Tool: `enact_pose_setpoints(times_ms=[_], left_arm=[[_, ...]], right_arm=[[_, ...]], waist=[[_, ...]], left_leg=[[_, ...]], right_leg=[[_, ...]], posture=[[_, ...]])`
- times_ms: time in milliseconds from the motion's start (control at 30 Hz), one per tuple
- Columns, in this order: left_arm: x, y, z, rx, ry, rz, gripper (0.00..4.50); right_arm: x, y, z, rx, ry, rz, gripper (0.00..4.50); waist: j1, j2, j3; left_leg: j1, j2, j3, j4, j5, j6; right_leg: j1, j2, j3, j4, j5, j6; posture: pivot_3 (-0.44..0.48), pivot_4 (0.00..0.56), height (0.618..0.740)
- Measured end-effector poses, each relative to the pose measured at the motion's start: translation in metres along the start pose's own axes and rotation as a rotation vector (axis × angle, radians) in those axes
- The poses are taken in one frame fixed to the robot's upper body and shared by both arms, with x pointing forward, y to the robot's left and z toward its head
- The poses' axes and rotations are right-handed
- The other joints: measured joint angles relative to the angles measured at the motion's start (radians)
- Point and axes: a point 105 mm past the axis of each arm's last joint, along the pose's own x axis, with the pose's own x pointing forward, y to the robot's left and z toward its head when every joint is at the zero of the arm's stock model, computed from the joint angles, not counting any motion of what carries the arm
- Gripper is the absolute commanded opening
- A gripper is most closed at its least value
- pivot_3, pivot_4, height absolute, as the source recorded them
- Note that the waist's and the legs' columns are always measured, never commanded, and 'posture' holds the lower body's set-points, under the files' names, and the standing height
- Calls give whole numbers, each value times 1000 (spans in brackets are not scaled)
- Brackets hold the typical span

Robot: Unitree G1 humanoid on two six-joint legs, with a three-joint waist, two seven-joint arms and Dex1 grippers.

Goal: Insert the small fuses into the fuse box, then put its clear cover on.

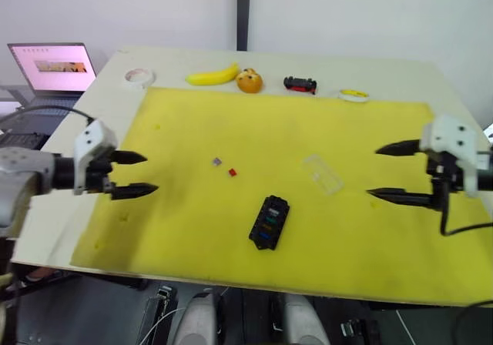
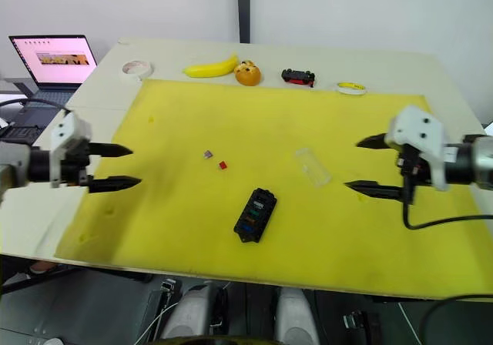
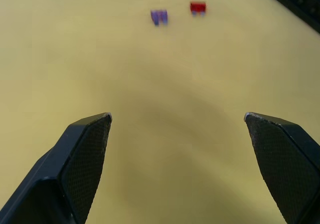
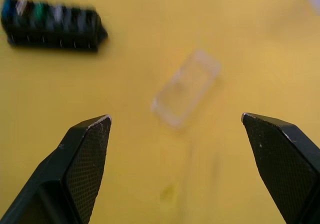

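**Both grippers wide open over the yellow mat, fuse box between them**

We see our left gripper hovering over the left edge of the yellow foam mat, its two black fingers spread wide and holding nothing. Our right gripper hovers over the mat's right side, equally wide open and empty.

The small black rectangular fuse box lies on the mat between the two grippers, a little nearer the right one and closer to us than both. Its long axis runs diagonally, the far end tipped toward the right gripper. Several coloured fuses, blue, green and amber among them, already sit in its slots.

Two loose fuses lie ahead of the left gripper's fingertips, well apart from it: a small grey-violet blade fuse and, just beside it on the side toward the fuse box, a small red blade fuse. In the left wrist view they lie close together, blades pointing back toward the gripper.

The thin transparent rectangular cover rests flat on the mat in front of the right gripper, near it but not touching, between that gripper and the fuse box. Its long axis is also diagonal, crossing the fuse box's line.

At the far edge of the pale counter, beyond both grippers, sit a yellow banana, an orange round fruit and a small black-and-red toy car.
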Motion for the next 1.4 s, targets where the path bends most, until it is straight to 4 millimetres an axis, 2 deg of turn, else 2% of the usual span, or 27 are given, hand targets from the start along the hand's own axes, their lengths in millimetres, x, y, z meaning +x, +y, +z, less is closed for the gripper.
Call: enact_pose_setpoints(times_ms=[67, 133, 200, 300, 400, 500, 667, 800, 1067, 1233, 1400], left_arm=[[28, -5, 18, -214, -132, -58, 4500], [39, -11, 21, -359, -149, -99, 4500], [43, -12, 26, -537, -156, -109, 4500], [44, -12, 33, -713, -139, -114, 4500], [48, -9, 28, -871, -115, -95, 4500], [50, 0, 17, -976, -106, -52, 3628], [55, 9, 15, -1082, -111, -20, 1203], [60, 12, 13, -1168, -116, -24, 1203], [92, -1, -9, -1366, -10, -87, 1203], [96, 0, -8, -1408, 21, -87, 1203], [96, 2, -17, -1450, 35, -63, 1203]], right_arm=[[22, 10, 15, -30, -63, 68, 4433], [34, 18, 21, -43, -85, 108, 4433], [44, 22, 26, -43, -107, 125, 4433], [55, 28, 35, -64, -137, 145, 4433], [66, 32, 45, -95, -166, 143, 4433], [73, 32, 48, -98, -172, 131, 4500], [77, 33, 51, -101, -188, 118, 4500], [78, 36, 52, -108, -188, 115, 4500], [79, 40, 50, -95, -182, 111, 4500], [80, 41, 49, -87, -180, 109, 4500], [80, 42, 50, -80, -181, 103, 4500]], waist=[[0, -1, 0], [-5, -1, 0], [-11, -2, 1], [-10, -2, 1], [-10, -2, 0], [-9, -2, 0], [0, -2, 0], [-2, -2, 0], [-2, -2, 0], [-3, -2, 0], [-4, -2, 0]], left_leg=[[-2, 0, -3, 3, 0, 0], [-2, 0, -3, 3, 0, 0], [-2, 0, -3, 4, 0, 0], [-1, 0, -4, 5, -1, 2], [-1, 0, -4, 6, -1, 2], [-1, 0, -4, 6, 0, -1], [-1, -1, -4, 7, 1, -1], [-2, -1, -4, 7, 1, -2], [-1, -5, -4, 7, 1, -2], [-1, -6, -4, 7, 2, -3], [-1, -6, -4, 7, 2, -4]], right_leg=[[0, 0, -1, 1, 0, 0], [0, 0, -1, 1, 0, 1], [0, 0, 0, 1, 0, 1], [0, 0, 0, 2, 0, 1], [0, 0, 0, 4, 0, 1], [0, 0, 0, 4, 0, 1], [1, -2, 0, 4, 0, 1], [1, -2, 0, 4, 0, 1], [1, -2, 0, 4, 0, 1], [1, -2, 0, 4, 0, 1], [1, -2, 0, 4, 0, 1]], posture=[[0, 150, 737], [0, 150, 737], [0, 150, 737], [0, 150, 737], [0, 150, 737], [0, 150, 737], [0, 150, 737], [0, 150, 737], [0, 150, 737], [0, 150, 737], [0, 150, 737]])
